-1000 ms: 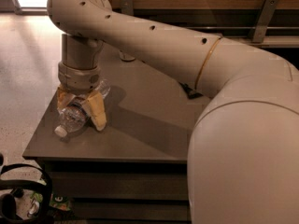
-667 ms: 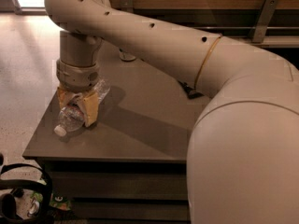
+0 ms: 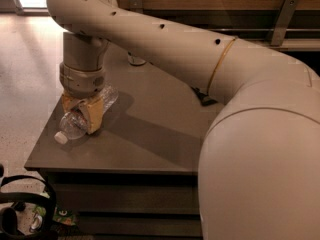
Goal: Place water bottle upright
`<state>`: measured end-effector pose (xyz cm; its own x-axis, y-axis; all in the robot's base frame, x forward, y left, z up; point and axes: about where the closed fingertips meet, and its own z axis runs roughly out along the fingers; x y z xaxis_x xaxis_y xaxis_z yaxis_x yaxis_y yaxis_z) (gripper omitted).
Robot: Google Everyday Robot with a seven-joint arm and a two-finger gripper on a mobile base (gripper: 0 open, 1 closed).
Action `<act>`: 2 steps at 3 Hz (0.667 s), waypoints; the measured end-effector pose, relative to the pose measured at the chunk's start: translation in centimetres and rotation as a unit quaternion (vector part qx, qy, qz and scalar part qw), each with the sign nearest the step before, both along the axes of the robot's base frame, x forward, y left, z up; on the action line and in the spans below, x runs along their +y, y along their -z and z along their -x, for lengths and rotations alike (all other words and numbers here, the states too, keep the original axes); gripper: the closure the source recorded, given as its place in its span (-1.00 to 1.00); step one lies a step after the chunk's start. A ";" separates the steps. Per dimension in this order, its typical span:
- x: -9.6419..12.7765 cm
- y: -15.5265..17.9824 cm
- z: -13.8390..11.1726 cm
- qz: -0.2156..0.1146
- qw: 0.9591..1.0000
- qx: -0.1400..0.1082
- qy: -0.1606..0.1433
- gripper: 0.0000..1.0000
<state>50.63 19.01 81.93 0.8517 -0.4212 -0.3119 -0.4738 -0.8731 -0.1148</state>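
The water bottle (image 3: 73, 128) is clear ribbed plastic and lies on its side at the left front of the dark table (image 3: 150, 139). Its white cap (image 3: 60, 137) points toward the table's left front edge. My gripper (image 3: 80, 113) comes down at a slight tilt over the bottle's middle. Its tan fingers (image 3: 93, 117) stand on either side of the bottle and press against it. The bottle's far end (image 3: 110, 96) shows behind the gripper; its label is hidden by the fingers.
A small round object (image 3: 136, 60) stands at the back of the table, partly behind my arm. A small black item (image 3: 205, 97) lies near mid-table by the arm. A black strap or cable loop (image 3: 25, 204) lies on the floor at lower left.
The fingers have drawn closer together around the bottle; the right finger moved in to the left. The bottle still lies in the same place.
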 end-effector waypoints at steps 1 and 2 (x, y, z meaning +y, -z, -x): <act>-0.4 -1.9 -1.1 -0.037 0.999 0.013 0.022 1.00; -3.0 -5.6 -3.0 -0.070 0.994 0.023 0.075 1.00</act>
<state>53.63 15.99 87.55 0.7661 -0.4918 -0.4137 -0.6050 -0.7690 -0.2063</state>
